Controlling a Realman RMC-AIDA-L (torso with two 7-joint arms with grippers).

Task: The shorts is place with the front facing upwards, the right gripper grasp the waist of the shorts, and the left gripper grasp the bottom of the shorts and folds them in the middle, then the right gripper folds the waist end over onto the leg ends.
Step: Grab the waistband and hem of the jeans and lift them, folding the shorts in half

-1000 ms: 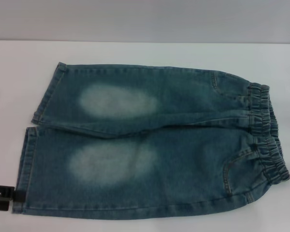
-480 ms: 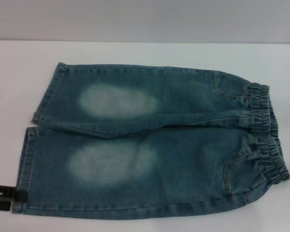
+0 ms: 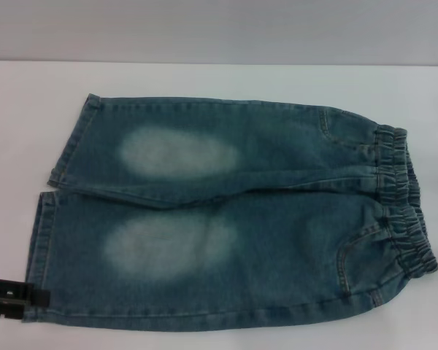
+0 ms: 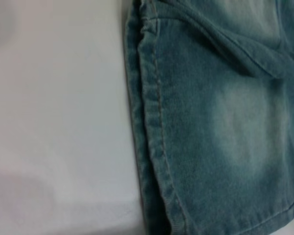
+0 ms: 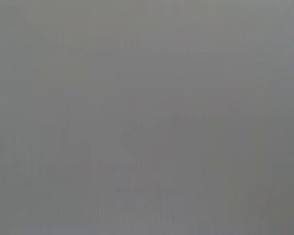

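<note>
My left gripper has crept in from the 8 o'clock corner of the head view. A second ago it sat just over the cloth's edge; now its black tip lies over the corner of the near leg's hem. That tells me I am getting close to grabbing the bottom of the shorts, but the grab is not done yet, I think. I cannot tell if my fingers are apart or together, since only a black stub shows.

The shorts lie flat and spread out on the white table, in the middle of the view. The leg ends point to 9 o'clock and the ruffled waist sits at 3 o'clock. They have not moved. My left wrist view looks down on the hem edge with bare table beside it.

My right gripper is not in sight anywhere, so the waist has nobody holding it.

Counting: one pair of shorts, two legs, two pale patches, two pockets, one gripper showing
</note>
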